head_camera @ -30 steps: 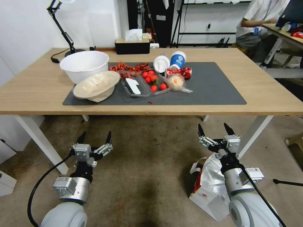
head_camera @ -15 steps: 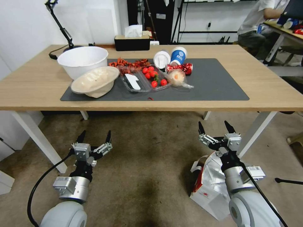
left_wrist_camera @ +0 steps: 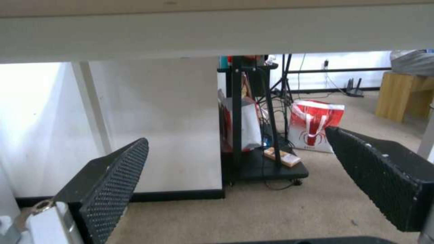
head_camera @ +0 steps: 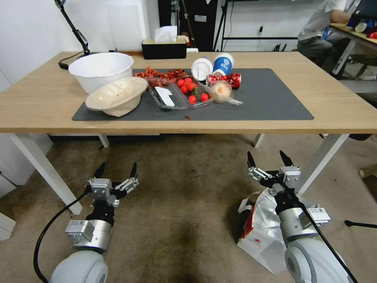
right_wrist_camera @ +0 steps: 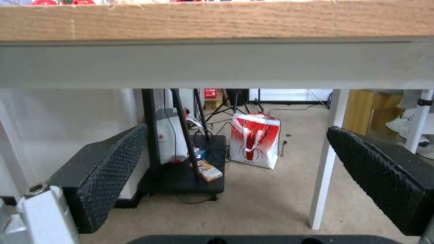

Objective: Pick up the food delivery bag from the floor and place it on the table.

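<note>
The food delivery bag [head_camera: 261, 236] lies tilted on the carpet at the lower right, white with a red side, a small red logo and its silver lining showing. My right arm reaches over it, partly hiding it. The right gripper [head_camera: 267, 159] hangs open and empty above the bag's far end, below the table's front edge. My left gripper [head_camera: 118, 169] is open and empty over bare carpet at the left. The light-wood table [head_camera: 337, 114] with a dark grey mat [head_camera: 271, 102] stands just ahead. Both wrist views look under the table between open fingers [left_wrist_camera: 113, 179] [right_wrist_camera: 113, 169].
On the mat sit a white bowl [head_camera: 100, 70], a beige bowl [head_camera: 116, 96], a clear tray of tomatoes [head_camera: 184, 94], cups [head_camera: 222, 65] and a red can [head_camera: 231, 80]. White table legs [head_camera: 47, 173] [head_camera: 322, 165] flank the arms. Another red and white bag [right_wrist_camera: 255, 144] stands far behind the table.
The whole head view has shifted: the table sits higher in the picture and more floor shows, so the camera moved. Both grippers hold the same open pose; the bag lies as before.
</note>
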Motion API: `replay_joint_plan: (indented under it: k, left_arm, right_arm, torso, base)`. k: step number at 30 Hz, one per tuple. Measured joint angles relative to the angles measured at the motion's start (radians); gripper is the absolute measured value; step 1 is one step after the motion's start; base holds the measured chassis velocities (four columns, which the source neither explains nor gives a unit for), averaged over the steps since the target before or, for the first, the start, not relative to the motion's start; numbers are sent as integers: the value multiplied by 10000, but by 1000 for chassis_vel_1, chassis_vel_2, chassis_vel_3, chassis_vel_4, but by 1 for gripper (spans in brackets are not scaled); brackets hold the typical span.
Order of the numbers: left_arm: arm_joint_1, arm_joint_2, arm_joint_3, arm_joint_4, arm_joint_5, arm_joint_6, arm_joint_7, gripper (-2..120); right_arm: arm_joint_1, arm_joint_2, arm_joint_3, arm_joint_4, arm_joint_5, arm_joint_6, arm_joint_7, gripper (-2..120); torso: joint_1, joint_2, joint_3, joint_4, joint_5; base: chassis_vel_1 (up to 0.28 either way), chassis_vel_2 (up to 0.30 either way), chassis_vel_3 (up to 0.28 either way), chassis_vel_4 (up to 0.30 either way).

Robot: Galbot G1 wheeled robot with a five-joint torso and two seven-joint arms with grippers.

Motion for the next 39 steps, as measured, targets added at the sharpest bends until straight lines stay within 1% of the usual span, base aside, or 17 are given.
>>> replay_joint_plan:
  k: [14, 16, 19, 24, 27, 32, 35, 37, 39]
  left_arm:
    - [3, -3, 36, 29, 3, -27, 0, 98]
    - [28, -35, 93, 65, 58, -89, 0, 97]
    - [37, -69, 131, 82, 77, -104, 0, 97]
    - [-124, -31, -48, 78, -71, -39, -13, 97]
    - [-102, 27, -105, 31, -131, -16, -24, 97]
    - [-97, -8, -76, 31, -132, -16, -26, 97]
    - [-107, -16, -30, 39, -110, -15, -24, 97]
    - [-106, -17, -27, 43, -103, -15, -23, 97]
    - [-80, -25, -17, 43, -82, -15, -17, 97]
  right_arm:
    - [60, 30, -12, -29, 8, 19, 35, 100]
    - [42, 35, -12, -81, 6, 95, 35, 100]
    - [17, 37, -13, -118, 5, 130, 35, 100]
    - [75, -91, 16, -104, 48, 85, 35, 100]
    - [88, -120, 44, -38, 102, 14, 47, 100]
    - [90, -89, 32, -38, 103, 12, 49, 100]
    - [89, -95, 26, -41, 103, 2, 50, 100]
    - [91, -96, 26, -42, 103, 2, 50, 100]
    - [81, -89, 29, -45, 107, 2, 51, 100]
  torso:
    - [-183, -512, -325, 1, 0]
    - [-216, -637, -417, 0, 0]
    - [-253, -741, -488, 0, 0]
    - [-306, -919, -611, -1, 0]
    - [-351, -1078, -729, 0, 1]
    - [-408, -1232, -823, 0, 0]
    - [-450, -1381, -934, 0, 1]
    - [-459, -1414, -958, 0, 0]
    - [-489, -1539, -1049, 0, 0]
  base:
    - [0, 0, 0, 0]
    - [0, 0, 0, 0]
    - [0, 0, 0, 0]
    - [0, 0, 0, 0]
    - [0, 0, 0, 0]
    - [0, 0, 0, 0]
    - [0, 0, 0, 0]
    - [0, 0, 0, 0]
    - [0, 0, 0, 0]
